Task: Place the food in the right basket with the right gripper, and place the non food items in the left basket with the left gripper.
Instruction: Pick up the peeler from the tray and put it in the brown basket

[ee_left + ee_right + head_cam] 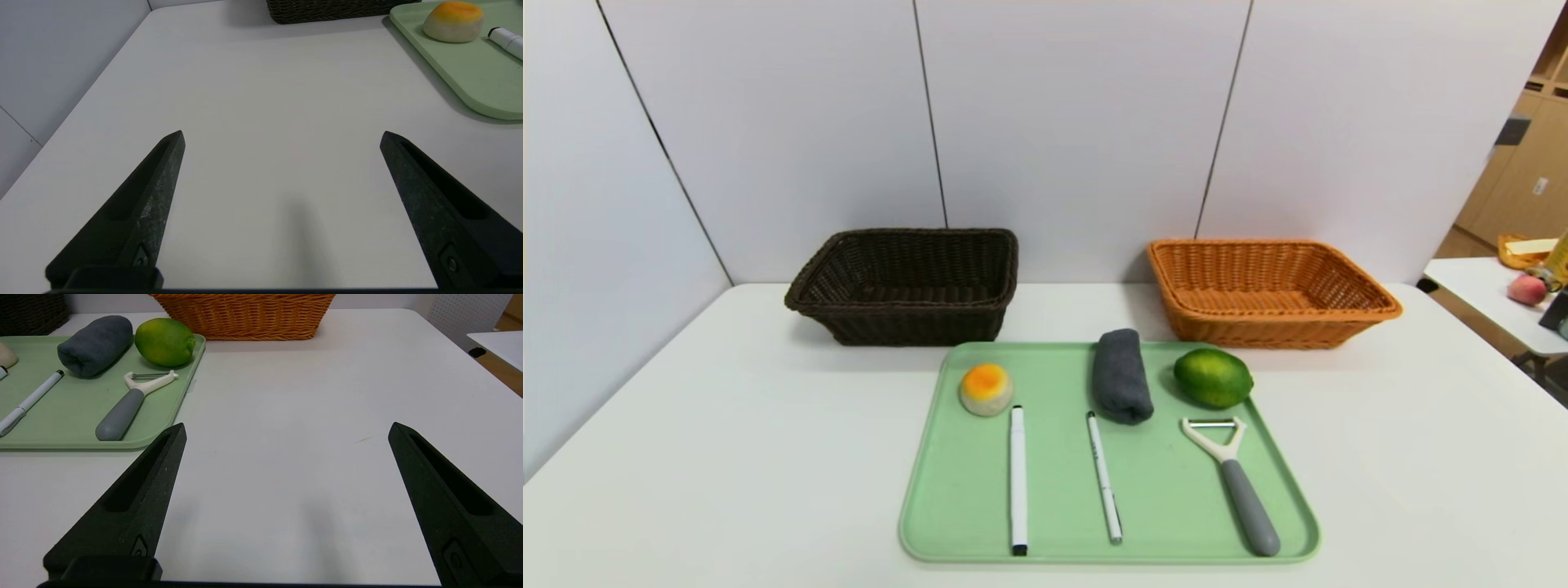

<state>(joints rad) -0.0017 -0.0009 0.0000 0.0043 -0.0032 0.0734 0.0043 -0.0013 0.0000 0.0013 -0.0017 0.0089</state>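
On a green tray (947, 490) lie a pale bun with an orange top (986, 389), two white pens (1018, 478) (1103, 476), a rolled grey cloth (1121, 375), a green lime (1213, 377) and a white peeler with a grey handle (1235, 478). The dark brown basket (907, 284) stands behind at the left, the orange basket (1267, 290) at the right. Neither arm shows in the head view. My left gripper (282, 136) is open and empty over bare table, left of the tray. My right gripper (287, 428) is open and empty over bare table, right of the tray.
The white table (686, 425) ends at grey wall panels behind the baskets. A second table (1494, 302) with a peach-like fruit stands off to the right.
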